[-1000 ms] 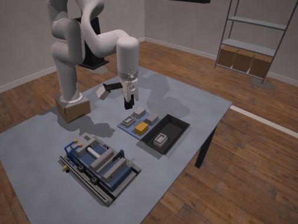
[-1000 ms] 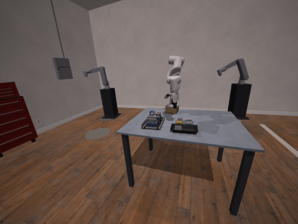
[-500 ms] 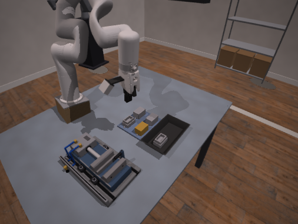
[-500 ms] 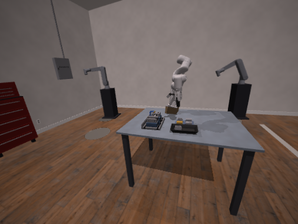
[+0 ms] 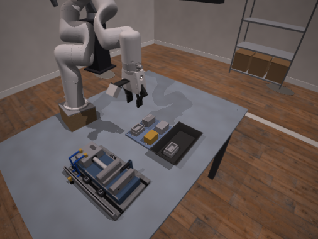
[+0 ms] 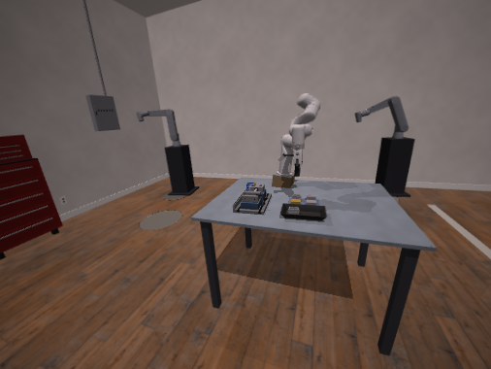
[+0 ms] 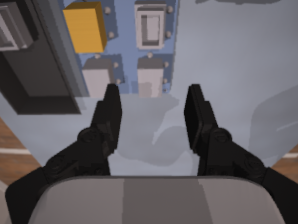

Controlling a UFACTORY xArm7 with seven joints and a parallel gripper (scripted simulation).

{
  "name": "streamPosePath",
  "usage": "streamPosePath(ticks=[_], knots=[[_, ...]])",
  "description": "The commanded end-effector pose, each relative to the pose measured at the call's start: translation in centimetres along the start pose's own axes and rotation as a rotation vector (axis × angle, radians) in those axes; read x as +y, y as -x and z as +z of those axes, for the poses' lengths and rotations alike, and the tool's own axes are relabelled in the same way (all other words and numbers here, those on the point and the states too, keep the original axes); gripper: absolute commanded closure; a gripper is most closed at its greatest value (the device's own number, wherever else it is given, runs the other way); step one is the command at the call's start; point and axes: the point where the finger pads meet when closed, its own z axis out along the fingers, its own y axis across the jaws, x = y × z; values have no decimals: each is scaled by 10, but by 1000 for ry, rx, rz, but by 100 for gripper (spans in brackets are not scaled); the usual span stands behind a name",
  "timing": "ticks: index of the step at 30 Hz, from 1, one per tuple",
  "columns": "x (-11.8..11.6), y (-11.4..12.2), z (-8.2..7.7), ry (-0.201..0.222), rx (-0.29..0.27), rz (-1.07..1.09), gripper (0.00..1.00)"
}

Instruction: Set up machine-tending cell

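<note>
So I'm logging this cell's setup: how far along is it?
Done: one finished part lies pocket up in the black tray.

In hand: nothing; the gripper hangs open above the table, short of the blue plate.

Left: another pocketed part sits on the plate beside two grey blanks and the yellow one, and the vise opening looks empty.
</note>
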Motion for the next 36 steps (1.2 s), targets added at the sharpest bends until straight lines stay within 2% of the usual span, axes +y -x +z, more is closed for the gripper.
streamPosePath(ticks=[1, 31, 36], knots=[[0, 1, -1, -11, -2, -6, 31], [0, 1, -1, -11, -2, -6, 31], [0, 1, 3, -11, -2, -6, 31]])
